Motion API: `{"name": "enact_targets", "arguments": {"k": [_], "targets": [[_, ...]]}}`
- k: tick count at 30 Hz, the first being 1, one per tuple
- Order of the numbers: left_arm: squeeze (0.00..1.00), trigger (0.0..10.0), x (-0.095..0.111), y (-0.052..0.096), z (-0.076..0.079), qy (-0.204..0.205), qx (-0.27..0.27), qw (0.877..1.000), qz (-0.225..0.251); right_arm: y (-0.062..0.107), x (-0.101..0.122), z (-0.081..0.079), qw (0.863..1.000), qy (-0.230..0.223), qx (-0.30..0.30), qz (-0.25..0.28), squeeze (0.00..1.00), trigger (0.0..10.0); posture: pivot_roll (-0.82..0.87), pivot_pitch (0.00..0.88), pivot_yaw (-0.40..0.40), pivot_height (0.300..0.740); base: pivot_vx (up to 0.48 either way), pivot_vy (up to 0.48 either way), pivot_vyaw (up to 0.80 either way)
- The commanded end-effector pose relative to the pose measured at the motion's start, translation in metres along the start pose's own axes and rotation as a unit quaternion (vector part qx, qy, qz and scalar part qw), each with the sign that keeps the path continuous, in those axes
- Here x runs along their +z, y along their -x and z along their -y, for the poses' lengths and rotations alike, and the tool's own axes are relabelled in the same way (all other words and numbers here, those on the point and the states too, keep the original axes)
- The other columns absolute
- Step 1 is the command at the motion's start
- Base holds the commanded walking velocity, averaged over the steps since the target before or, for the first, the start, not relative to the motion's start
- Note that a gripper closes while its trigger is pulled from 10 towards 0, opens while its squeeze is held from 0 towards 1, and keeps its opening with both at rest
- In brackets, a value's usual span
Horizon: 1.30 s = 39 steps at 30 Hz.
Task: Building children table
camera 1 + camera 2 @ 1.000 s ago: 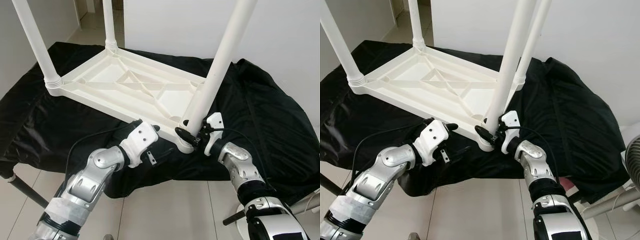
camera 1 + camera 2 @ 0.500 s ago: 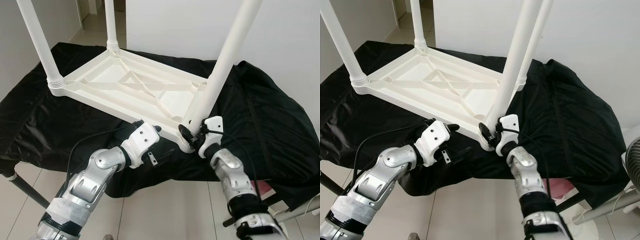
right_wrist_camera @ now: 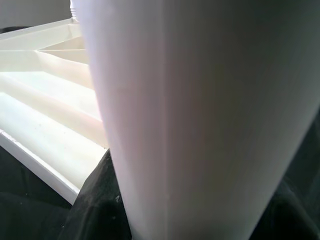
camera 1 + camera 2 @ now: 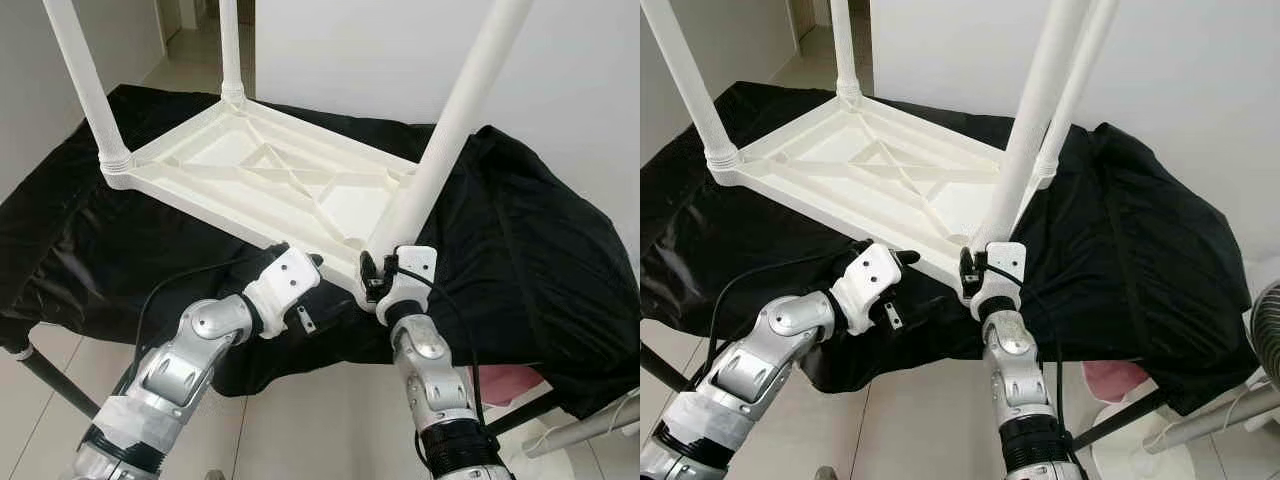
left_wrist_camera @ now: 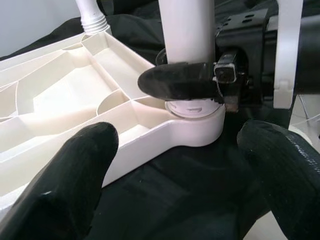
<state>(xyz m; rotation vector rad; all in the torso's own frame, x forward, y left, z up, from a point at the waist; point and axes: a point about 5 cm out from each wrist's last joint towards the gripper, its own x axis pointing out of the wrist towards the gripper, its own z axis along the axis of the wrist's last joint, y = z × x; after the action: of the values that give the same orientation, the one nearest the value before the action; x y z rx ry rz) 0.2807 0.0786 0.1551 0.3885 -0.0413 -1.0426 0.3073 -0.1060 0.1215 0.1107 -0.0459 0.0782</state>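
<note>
Trouble could start at the near corner socket of your upturned tabletop (image 4: 270, 180): your right gripper (image 4: 372, 275) clamps the near leg (image 4: 440, 150) at its base there, left gripper (image 4: 300, 262) spread open beside that corner. Twist off-axis and the leg may jam crooked.

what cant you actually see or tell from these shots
- Leg tops: cut off by the upper edge in both eye views.
- Whether the near leg is fully seated in its socket: the right gripper finger crosses the joint in the left wrist view.
- Right wrist view: the leg sits so close that it hides the fingers.
- What lies under the black cloth: covered.
- Left gripper fingertips: hidden behind its own mount in the eye views.
</note>
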Motion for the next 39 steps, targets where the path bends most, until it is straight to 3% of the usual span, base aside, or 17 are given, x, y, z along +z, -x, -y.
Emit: {"name": "enact_targets", "arguments": {"k": [1,8,9,10,11,21,22,24,25,34,39], "targets": [[0.0,10.0,-0.002,-0.001,0.006,-0.004,-0.029,1.0,-0.003,0.005,-0.004,0.001,1.0,-0.008,-0.006,-0.013,0.0,10.0,0.03,0.0,-0.095,0.74,0.0,0.0,0.0],[0.0,10.0,0.0,-0.002,0.004,-0.005,-0.028,1.0,0.0,0.008,-0.002,-0.001,1.0,0.001,-0.01,-0.013,0.0,10.0,0.03,0.0,-0.094,0.74,0.0,0.0,0.0],[0.0,10.0,0.0,-0.002,0.005,-0.005,-0.028,1.0,0.0,0.008,-0.001,-0.001,1.0,0.002,-0.008,-0.012,0.33,10.0,0.03,0.0,-0.094,0.74,0.0,0.0,0.0],[0.0,10.0,0.0,-0.002,0.005,-0.005,-0.028,1.0,0.0,0.008,-0.001,-0.001,1.0,0.002,-0.008,-0.012,0.33,10.0,0.03,0.0,-0.094,0.74,0.0,0.0,0.0],[0.0,10.0,0.0,-0.002,0.005,-0.005,-0.028,1.0,0.0,0.008,-0.001,-0.001,1.0,0.004,-0.005,-0.01,1.0,10.0,0.03,0.0,-0.095,0.74,0.0,0.0,0.0],[0.0,10.0,-0.001,0.0,0.006,-0.002,-0.027,1.0,-0.001,0.013,0.005,0.006,0.999,0.008,0.041,-0.003,1.0,10.0,0.03,0.007,-0.097,0.74,0.0,0.0,0.0],[0.0,10.0,-0.001,0.0,0.007,-0.002,-0.027,1.0,0.0,0.015,0.006,0.008,0.999,0.007,0.049,-0.003,0.75,10.0,0.03,0.009,-0.097,0.74,0.0,0.0,0.0],[0.0,10.0,-0.001,0.0,0.007,-0.002,-0.027,1.0,0.0,0.015,0.006,0.008,0.999,0.007,0.049,-0.003,0.75,10.0,0.03,0.009,-0.097,0.74,0.0,0.0,0.0],[0.0,10.0,0.0,0.0,0.006,-0.002,-0.027,1.0,0.0,0.021,0.007,0.011,0.996,0.014,0.092,0.001,0.0,10.0,0.02,0.015,-0.094,0.74,0.0,0.0,0.0],[0.0,10.0,0.0,0.0,0.005,-0.002,-0.026,1.0,0.0,0.023,0.015,0.027,0.988,0.031,0.152,0.016,0.0,10.0,0.01,0.018,-0.087,0.74,0.0,0.0,0.0],[0.0,10.0,0.0,-0.001,0.003,-0.003,-0.026,1.0,-0.001,0.011,0.019,0.045,0.974,0.056,0.219,0.007,0.0,10.0,0.0,0.022,-0.076,0.74,0.0,0.0,0.0]]}}
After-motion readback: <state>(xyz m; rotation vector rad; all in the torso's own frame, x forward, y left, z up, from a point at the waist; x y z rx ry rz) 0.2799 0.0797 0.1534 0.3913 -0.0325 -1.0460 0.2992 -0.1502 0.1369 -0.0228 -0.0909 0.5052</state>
